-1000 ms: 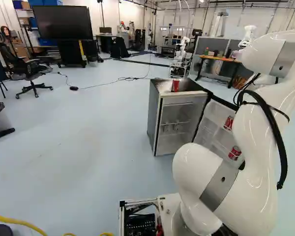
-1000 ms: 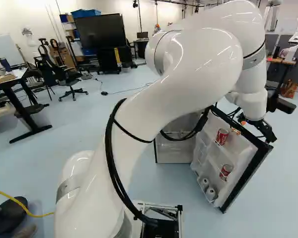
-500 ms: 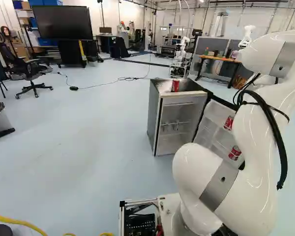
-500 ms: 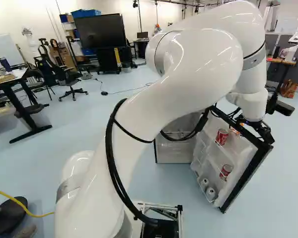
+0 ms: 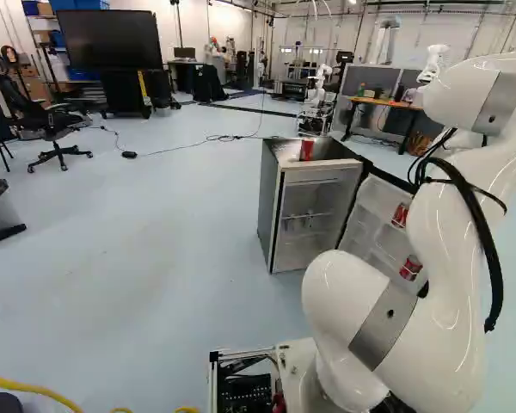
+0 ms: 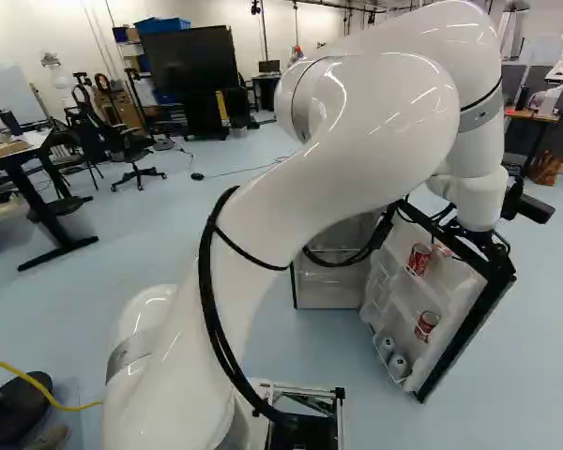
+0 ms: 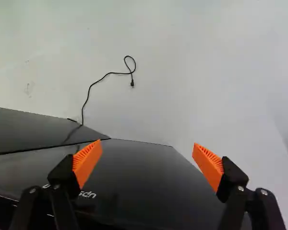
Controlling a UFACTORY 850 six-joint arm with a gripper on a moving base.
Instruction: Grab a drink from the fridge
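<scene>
Three red cans were counted at the fridge. At the left of the left base view stood an office chair (image 5: 52, 125), with a large screen (image 5: 114, 40) farther off to its right. Right of these, nearer the base, stood the fridge (image 5: 269, 198), its door (image 6: 455, 292) open to the right. One red can (image 5: 306, 149) stood on the fridge's top. On the inside of the door, an upper red can (image 6: 419, 259) and a lower red can (image 6: 427, 326) sat in separate racks, two pale cylinders (image 6: 399, 366) below them. The arm (image 5: 439, 258) reached to the far side of the door, where the gripper (image 6: 485, 246) was located near its upper edge. In the wrist view its fingers were spread wide over a dark glossy surface (image 7: 144, 187); a black cable (image 7: 108, 73) lay on the floor ahead.
</scene>
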